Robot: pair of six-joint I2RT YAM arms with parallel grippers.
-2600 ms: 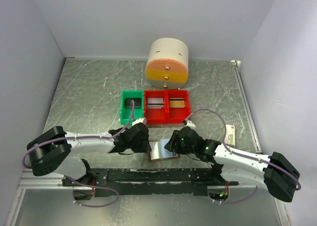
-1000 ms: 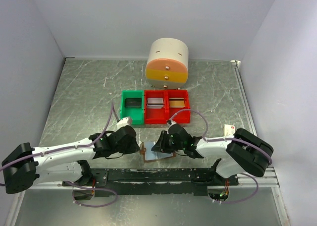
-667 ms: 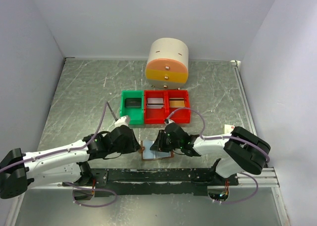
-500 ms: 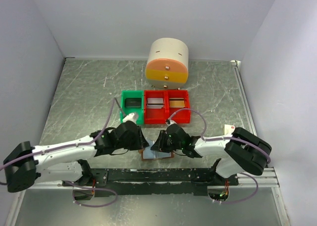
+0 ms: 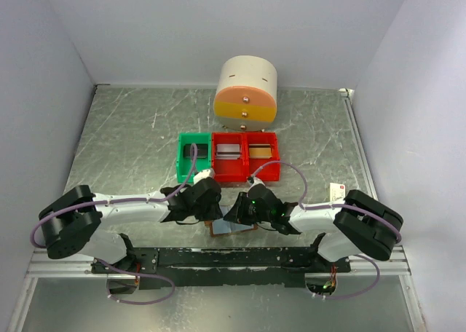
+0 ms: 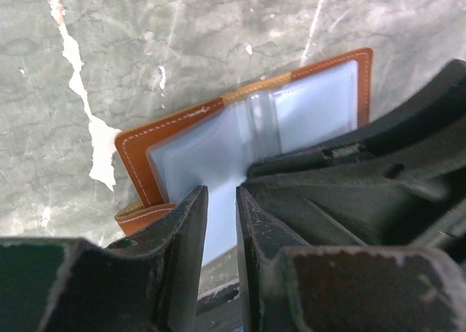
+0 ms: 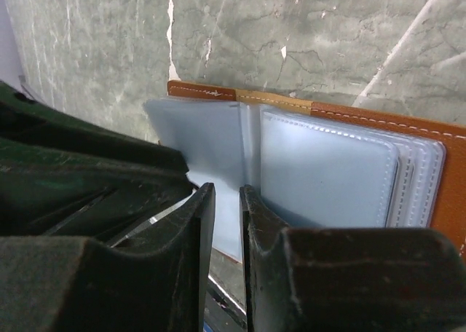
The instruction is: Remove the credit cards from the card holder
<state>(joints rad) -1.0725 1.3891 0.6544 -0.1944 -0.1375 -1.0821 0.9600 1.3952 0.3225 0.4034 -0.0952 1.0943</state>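
Black-jawed, the left gripper [image 6: 220, 201] and right gripper [image 7: 227, 197] each show only a narrow slit; whether either pinches a sleeve I cannot tell. Directly beneath both, the card holder [image 6: 218, 139] lies open, flat and floppy. Its credit cards, unseen inside, are likely stiff and slick: take an exposed edge. Both arms reach low and inward, wrists pitched down.

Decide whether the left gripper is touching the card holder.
Cannot tell. In the left wrist view the left gripper overlaps the card holder, but neither contact nor gap shows plainly.
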